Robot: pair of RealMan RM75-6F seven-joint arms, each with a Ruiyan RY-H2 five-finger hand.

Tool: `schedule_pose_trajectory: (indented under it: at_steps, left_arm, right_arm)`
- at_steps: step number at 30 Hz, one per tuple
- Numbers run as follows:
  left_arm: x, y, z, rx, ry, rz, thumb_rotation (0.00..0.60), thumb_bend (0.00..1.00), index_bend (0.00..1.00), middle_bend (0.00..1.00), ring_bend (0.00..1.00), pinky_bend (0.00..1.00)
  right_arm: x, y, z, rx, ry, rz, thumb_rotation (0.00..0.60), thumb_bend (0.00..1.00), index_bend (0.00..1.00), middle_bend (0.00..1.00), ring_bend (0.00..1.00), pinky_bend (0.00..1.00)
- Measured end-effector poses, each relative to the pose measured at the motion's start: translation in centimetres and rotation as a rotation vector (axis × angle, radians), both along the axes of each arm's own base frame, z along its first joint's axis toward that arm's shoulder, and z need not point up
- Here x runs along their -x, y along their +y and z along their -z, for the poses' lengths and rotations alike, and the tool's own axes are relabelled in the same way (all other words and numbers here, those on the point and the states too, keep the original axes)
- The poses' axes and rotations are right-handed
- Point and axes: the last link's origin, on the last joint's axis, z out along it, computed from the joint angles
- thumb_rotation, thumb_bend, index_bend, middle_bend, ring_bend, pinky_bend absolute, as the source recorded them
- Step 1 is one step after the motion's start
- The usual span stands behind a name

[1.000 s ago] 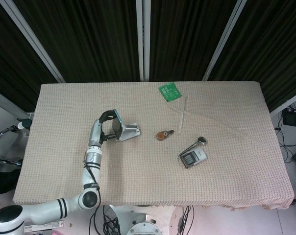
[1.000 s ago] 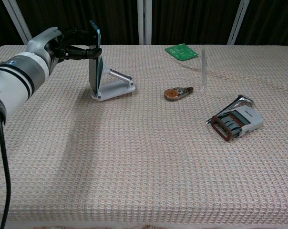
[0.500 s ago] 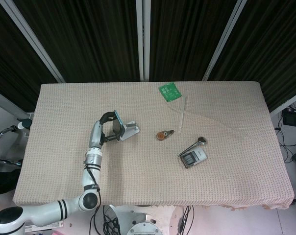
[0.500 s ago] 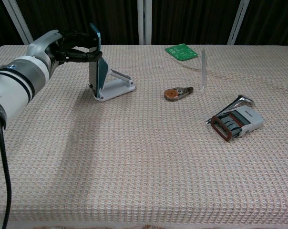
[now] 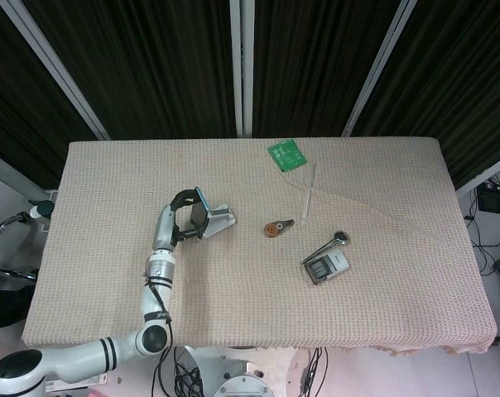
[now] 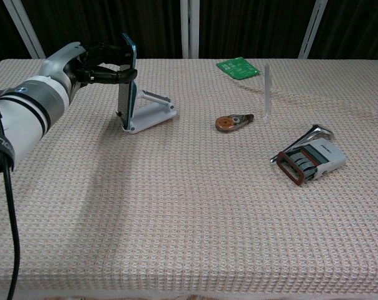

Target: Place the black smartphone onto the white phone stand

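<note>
Left robot hand (image 6: 95,62) holding the black smartphone (image 6: 127,80) at the white phone stand (image 6: 149,114).

The fingers clamp around the phone's upper part; it stands nearly upright (slightly tilted), its lower edge at the stand's front lip on the table (image 6: 189,206). Near the middle lies a small round tape dispenser (image 6: 230,122), with a green packet well behind it. The right robot hand shows in neither view.

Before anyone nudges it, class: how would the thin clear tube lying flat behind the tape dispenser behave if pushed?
The clear tube lies flat on the table, so it would probably slide at a light push. It looks round, so it may roll on the woven table cloth. It seems thin-walled and light, possibly fragile.
</note>
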Motion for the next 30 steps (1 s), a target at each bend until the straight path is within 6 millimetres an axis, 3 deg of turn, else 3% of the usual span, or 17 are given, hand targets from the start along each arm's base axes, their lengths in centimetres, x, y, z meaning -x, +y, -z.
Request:
schedule_pose_trajectory:
  at_steps: [5, 11, 14, 21, 30]
  left_arm:
    - [-0.11, -0.06, 0.09, 0.006, -0.002, 0.009, 0.600, 0.49, 0.58, 0.71, 0.34, 0.17]
    - [-0.20, -0.16, 0.27, 0.029, -0.010, 0.028, 0.600, 0.42, 0.32, 0.39, 0.28, 0.17]
    - [-0.24, -0.22, 0.33, 0.036, -0.009, 0.041, 0.600, 0.40, 0.24, 0.31, 0.24, 0.17]
    - [-0.35, -0.21, 0.45, 0.031, -0.006, 0.059, 0.600, 0.38, 0.12, 0.18, 0.16, 0.17]
    - [-0.30, -0.39, 0.78, 0.040, -0.011, 0.090, 0.600, 0.35, 0.07, 0.07, 0.11, 0.17]
  right_arm:
    - [0.00, 0.01, -0.07, 0.001, 0.001, 0.001, 0.600, 0.22, 0.00, 0.00, 0.00, 0.00]
    - [-0.01, 0.02, -0.09, 0.002, 0.001, 0.001, 0.600, 0.22, 0.00, 0.00, 0.00, 0.00]
    - [0.03, 0.04, -0.10, 0.003, 0.001, 0.002, 0.600, 0.22, 0.00, 0.00, 0.00, 0.00]
    - [0.10, 0.14, -0.19, 0.006, -0.001, 0.007, 0.600, 0.22, 0.00, 0.00, 0.00, 0.00]
    - [0.19, 0.17, -0.17, 0.008, -0.006, 0.010, 0.600, 0.22, 0.00, 0.00, 0.00, 0.00]
